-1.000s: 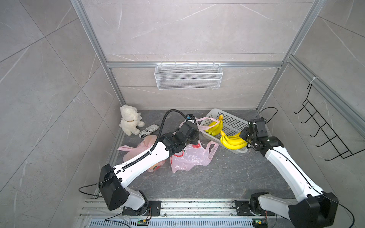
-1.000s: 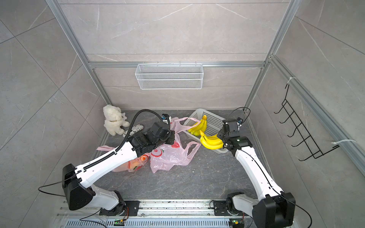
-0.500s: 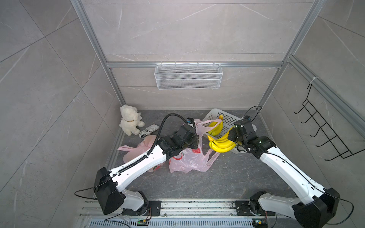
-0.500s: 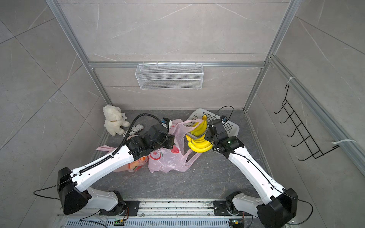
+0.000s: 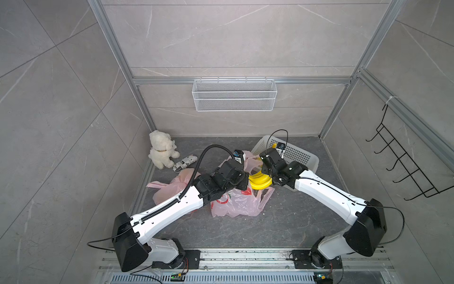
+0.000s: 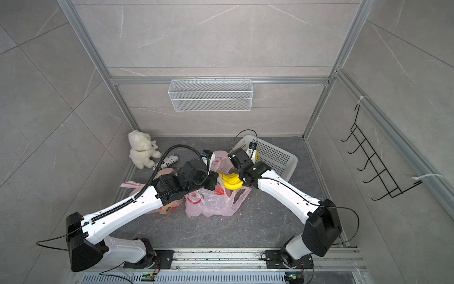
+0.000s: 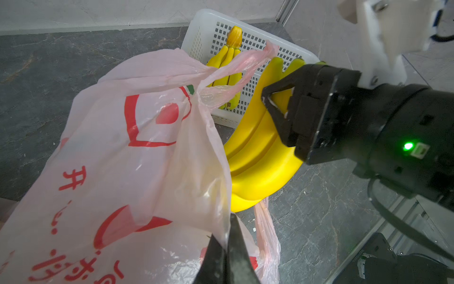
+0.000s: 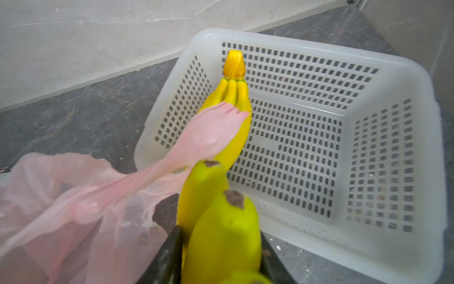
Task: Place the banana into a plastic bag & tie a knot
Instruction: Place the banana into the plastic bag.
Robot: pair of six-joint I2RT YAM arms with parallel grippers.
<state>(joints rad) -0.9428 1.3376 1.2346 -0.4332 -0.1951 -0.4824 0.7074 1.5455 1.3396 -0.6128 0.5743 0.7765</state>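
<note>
A yellow banana bunch (image 5: pixel 259 180) (image 6: pixel 231 182) hangs well above the floor at the mouth of the pink plastic bag (image 5: pixel 235 201) (image 6: pixel 208 201), between bag and basket. My right gripper (image 8: pixel 219 241) is shut on the banana bunch (image 8: pixel 221 233); its black fingers clamp both sides. In the left wrist view the banana (image 7: pixel 258 152) touches the bag's lifted edge. My left gripper (image 7: pixel 227 231) is shut on a fold of the bag (image 7: pixel 137 152), holding its rim up. One bag handle (image 8: pixel 208 137) drapes onto a second banana bunch (image 8: pixel 233 98) in the basket.
The white perforated basket (image 5: pixel 309 159) (image 8: pixel 417 73) stands at the back right, close behind the right wrist. A white plush toy (image 5: pixel 161 152) and a small patterned object (image 5: pixel 185 162) sit at the back left. Another pink bag (image 5: pixel 167 191) lies under the left arm. A wire shelf (image 5: pixel 234 98) hangs on the back wall.
The right arm has carried the banana bunch out of the basket and leftward to the bag's mouth. The left gripper kept its hold on the bag and shifted slightly.
</note>
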